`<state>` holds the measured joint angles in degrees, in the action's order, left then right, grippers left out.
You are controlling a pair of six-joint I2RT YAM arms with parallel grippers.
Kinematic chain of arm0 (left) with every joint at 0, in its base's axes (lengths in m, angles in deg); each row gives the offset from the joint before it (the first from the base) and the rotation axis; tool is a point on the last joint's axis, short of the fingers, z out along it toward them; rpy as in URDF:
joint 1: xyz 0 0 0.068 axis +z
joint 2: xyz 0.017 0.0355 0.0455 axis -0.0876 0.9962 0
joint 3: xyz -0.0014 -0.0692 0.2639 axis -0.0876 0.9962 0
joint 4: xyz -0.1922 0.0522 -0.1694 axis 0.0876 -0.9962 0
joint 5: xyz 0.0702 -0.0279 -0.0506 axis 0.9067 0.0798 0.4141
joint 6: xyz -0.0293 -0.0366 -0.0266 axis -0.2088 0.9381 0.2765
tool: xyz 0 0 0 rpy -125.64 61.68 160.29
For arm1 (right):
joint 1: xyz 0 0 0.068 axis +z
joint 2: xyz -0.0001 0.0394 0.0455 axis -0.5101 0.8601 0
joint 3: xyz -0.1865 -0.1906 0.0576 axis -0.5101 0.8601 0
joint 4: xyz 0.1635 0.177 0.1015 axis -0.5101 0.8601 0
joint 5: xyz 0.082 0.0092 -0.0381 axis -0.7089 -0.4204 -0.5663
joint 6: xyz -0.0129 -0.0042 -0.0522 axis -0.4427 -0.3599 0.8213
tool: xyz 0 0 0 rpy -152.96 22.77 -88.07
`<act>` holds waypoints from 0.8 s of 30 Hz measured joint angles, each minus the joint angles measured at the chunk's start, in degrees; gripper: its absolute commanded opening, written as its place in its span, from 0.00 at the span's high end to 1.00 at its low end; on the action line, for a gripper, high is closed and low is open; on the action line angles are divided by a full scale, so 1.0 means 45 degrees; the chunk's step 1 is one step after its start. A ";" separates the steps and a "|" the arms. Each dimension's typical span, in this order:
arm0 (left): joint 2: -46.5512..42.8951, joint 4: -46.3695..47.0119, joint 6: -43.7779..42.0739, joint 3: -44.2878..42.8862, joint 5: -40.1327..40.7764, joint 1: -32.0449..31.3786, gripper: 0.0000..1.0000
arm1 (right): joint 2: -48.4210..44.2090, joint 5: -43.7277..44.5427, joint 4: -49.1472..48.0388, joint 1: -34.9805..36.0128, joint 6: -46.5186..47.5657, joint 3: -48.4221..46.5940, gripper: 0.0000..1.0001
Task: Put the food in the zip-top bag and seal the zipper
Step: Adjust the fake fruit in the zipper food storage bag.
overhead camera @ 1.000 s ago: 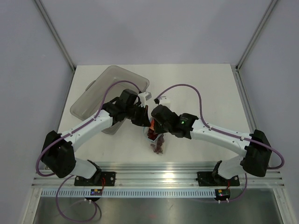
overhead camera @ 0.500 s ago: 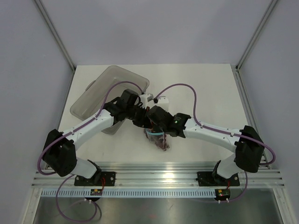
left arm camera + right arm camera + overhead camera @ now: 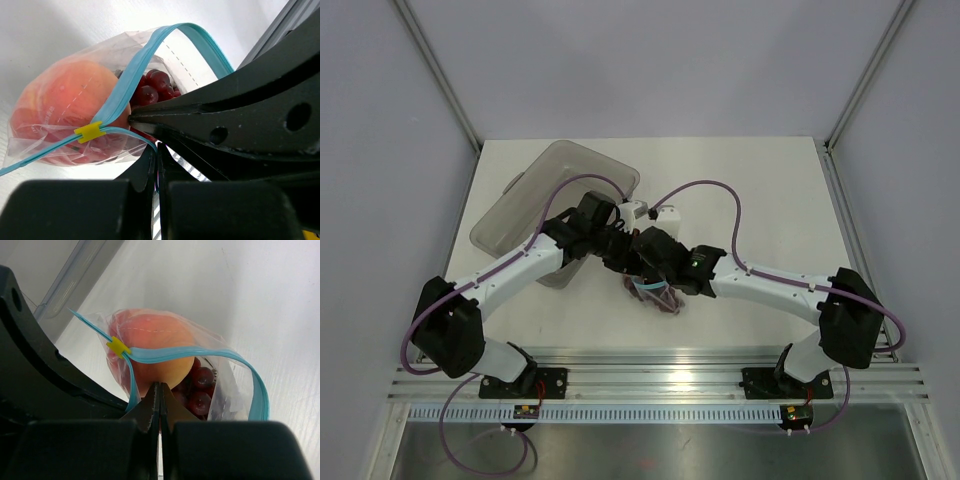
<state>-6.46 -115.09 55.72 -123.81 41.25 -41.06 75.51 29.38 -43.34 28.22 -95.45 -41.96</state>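
White tabletop (image 3: 770, 180) fills the floor of a pale grey booth. At its far left lies a translucent grey tray (image 3: 520, 205), tilted. Just right of it, the left arm reaches toward the middle of the table. The left gripper (image 3: 156, 150) has its fingers pressed together on the near run of the zipper (image 3: 125, 85), whose teal strip ends between them.

At the centre, close to the near edge, the zip-top bag (image 3: 660, 297) rests on the table. Inside it, the peach (image 3: 65, 95) fills the left part and the grapes (image 3: 152, 87) sit behind it to the right. A yellow slider (image 3: 90, 132) sits on the strip toward the left end. Right of the slider the two teal edges stand apart, so the mouth gapes.

From the right, the right gripper (image 3: 160, 386) comes in with its fingers closed tight. Its tip is at the bag's mouth against the peach side. It may be pinching a fold of clear plastic, but the wrist view does not settle that.
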 measured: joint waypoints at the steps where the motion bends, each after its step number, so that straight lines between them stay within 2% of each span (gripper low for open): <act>1: 0.0000 0.0000 0.0000 0.0000 -0.0005 0.0005 1.00 | -0.0034 -0.0005 -0.0015 0.0000 -0.0005 0.0024 1.00; 8: 0.0000 0.0029 0.0010 0.0000 -0.0214 0.0034 1.00 | -0.0651 -0.0044 -0.0316 0.0000 -0.0117 0.0379 1.00; 14: 0.0000 0.0005 -0.0097 -0.0015 -0.0340 0.0068 1.00 | -0.2429 -0.0073 -0.0287 0.0000 -0.0126 0.0636 0.99; 16: 0.0000 -0.0024 -0.0180 -0.0068 -0.0340 0.0078 1.00 | -0.3094 -0.0039 -0.0282 0.0000 -0.0112 0.0641 0.94; 17: 0.0005 -0.0107 -0.0223 -0.0141 -0.0340 0.0078 1.00 | -0.3463 0.0019 -0.0262 0.0000 -0.0087 0.0641 0.81; 19: 0.0044 -0.0243 -0.0321 -0.0340 -0.0345 0.0078 1.00 | -0.4075 0.0340 -0.0151 0.0000 -0.0029 0.0641 0.74; 22: 0.0291 -0.0379 -0.0442 -0.0782 -0.0335 0.0078 1.00 | -0.4585 0.0952 0.0442 -0.0107 -0.0019 0.0665 0.74; 24: 0.0529 -0.0515 -0.0568 -0.1146 -0.0340 0.0078 1.00 | -0.4736 0.0991 0.0699 -0.0529 -0.0102 0.0894 0.79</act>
<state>-4.08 -117.41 53.16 -128.97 39.72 -40.71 54.20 33.84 -40.19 25.84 -95.91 -37.94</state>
